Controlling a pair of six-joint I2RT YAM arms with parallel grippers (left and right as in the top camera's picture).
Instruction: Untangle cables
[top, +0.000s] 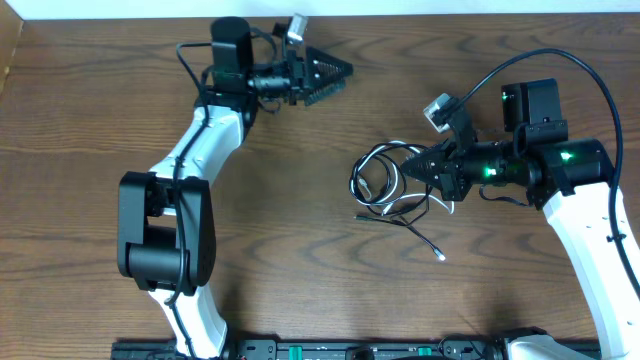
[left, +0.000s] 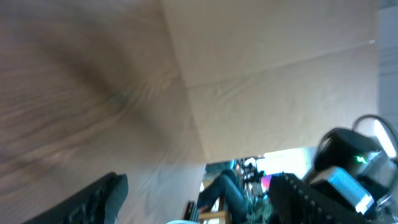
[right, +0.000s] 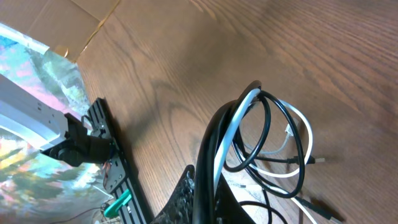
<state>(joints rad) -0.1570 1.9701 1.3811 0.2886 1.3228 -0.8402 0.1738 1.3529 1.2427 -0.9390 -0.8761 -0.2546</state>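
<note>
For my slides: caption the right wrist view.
Right gripper shut on tangled thin black and white cables, loops spread against the brown wooden table.

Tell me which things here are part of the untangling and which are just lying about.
Job: black cable, white cable, right gripper shut on both, left gripper open and empty.
Just there: wooden table, cardboard panel.

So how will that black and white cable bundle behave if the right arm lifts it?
Probably floppy: the cables sprawl in loose loops from the right gripper. Likely light, being thin. The free plug end would probably drag across the table.
</note>
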